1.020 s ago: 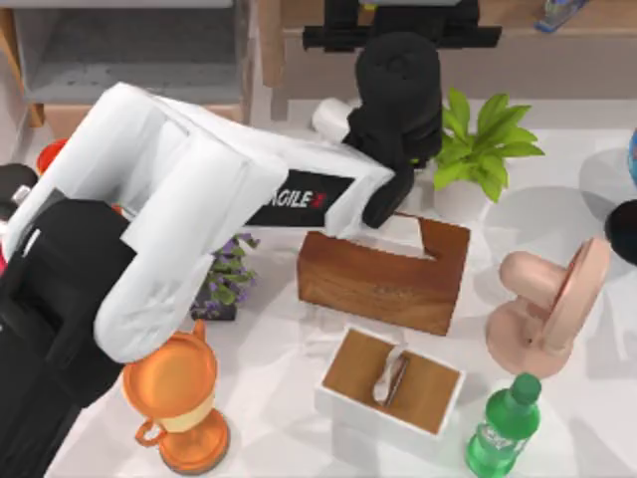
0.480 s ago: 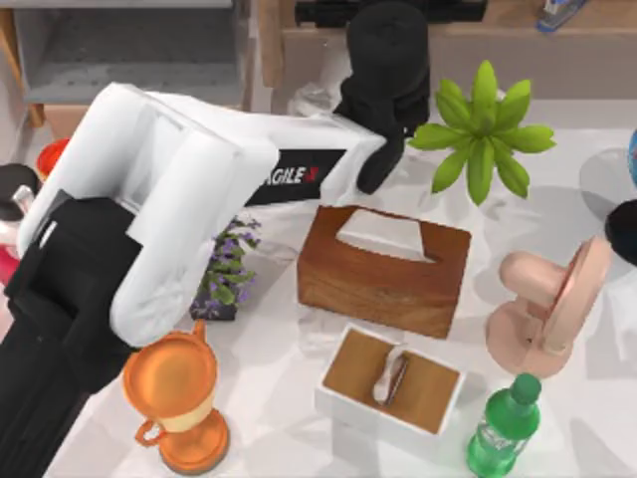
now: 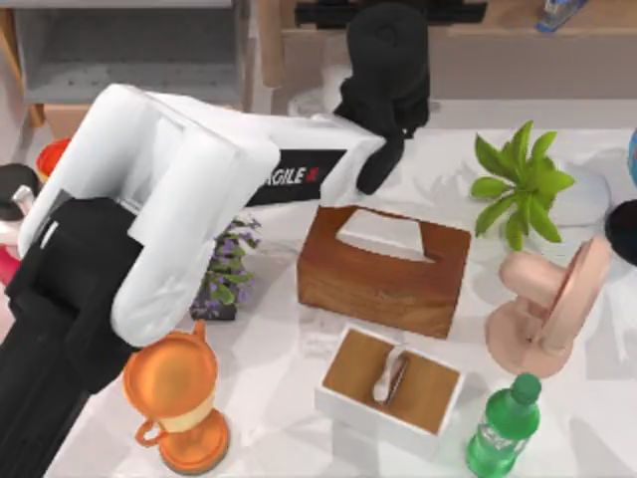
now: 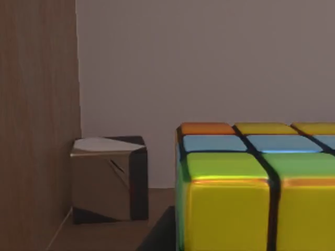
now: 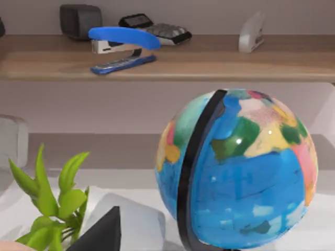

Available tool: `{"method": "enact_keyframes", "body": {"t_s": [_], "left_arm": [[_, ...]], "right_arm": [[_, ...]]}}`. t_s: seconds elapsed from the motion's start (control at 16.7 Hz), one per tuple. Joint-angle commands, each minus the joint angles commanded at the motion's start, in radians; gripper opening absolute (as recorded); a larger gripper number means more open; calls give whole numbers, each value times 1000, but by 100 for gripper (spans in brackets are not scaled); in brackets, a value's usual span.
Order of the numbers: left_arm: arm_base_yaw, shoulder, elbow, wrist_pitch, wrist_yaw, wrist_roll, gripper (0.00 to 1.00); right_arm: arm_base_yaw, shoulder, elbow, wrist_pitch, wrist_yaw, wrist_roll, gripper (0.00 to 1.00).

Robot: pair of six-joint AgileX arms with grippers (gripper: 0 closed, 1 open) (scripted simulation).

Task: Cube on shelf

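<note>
Since 1 s ago: left arm [image 3: 199, 189] stretched further to table's rear, left gripper [image 3: 387, 35] now up at the shelf [image 3: 518, 15]. Barely any arm motion over last half-sec, so reach prob. finished. Plant [image 3: 518, 184] shoved meanwhile: was just beside the wrist, now well to the right, near the pink fan [image 3: 552, 304]. Looks like a side-effect of the reach; no harm to the task, but plant tipped over.

Meaning for task: transport phase judged about done, next step release & retreat. Needs a gentle pull-back, with the silver block close by and the plant already knocked once.

Top view: whole layout, arm across the table past the tissue box [image 3: 383, 264], but cube hidden under black wrist.

Left wrist view: fills that gap. Cube [image 4: 256, 193] right up at the cam, yellow & green tiles facing, grey back panel behind. Silver-black block [image 4: 110, 180] sits near it on the wood floor, against a wooden side wall [image 4: 36, 130]. So cube is in over the shelf plank. Underside cut off: resting or just above, can't tell. Clamped or let go: can't tell either.

Right wrist view: other end of the shelf w/ stapler [image 5: 123, 47], plus globe [image 5: 235, 167]. Right arm [image 3: 625, 231] parked at table's right edge; grip state can't tell.
</note>
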Motion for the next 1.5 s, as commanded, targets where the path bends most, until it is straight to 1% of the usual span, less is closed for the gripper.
{"method": "enact_keyframes", "body": {"t_s": [0.36,0.42,0.96,1.08,1.2,1.32,1.5], "left_arm": [[0,0,0,0,0,0,98],[0,0,0,0,0,0,100],[-3,-1,0,0,0,0,100],[-25,-9,-4,3,6,-22,100],[-86,-31,-14,11,25,-85,100],[-189,-64,-34,25,55,-189,100],[-412,-123,-83,54,120,-414,100]], "right_arm": [[0,0,0,0,0,0,100],[0,0,0,0,0,0,100],[0,0,0,0,0,0,100],[0,0,0,0,0,0,100],[0,0,0,0,0,0,100],[0,0,0,0,0,0,100],[0,0,0,0,0,0,100]]}}
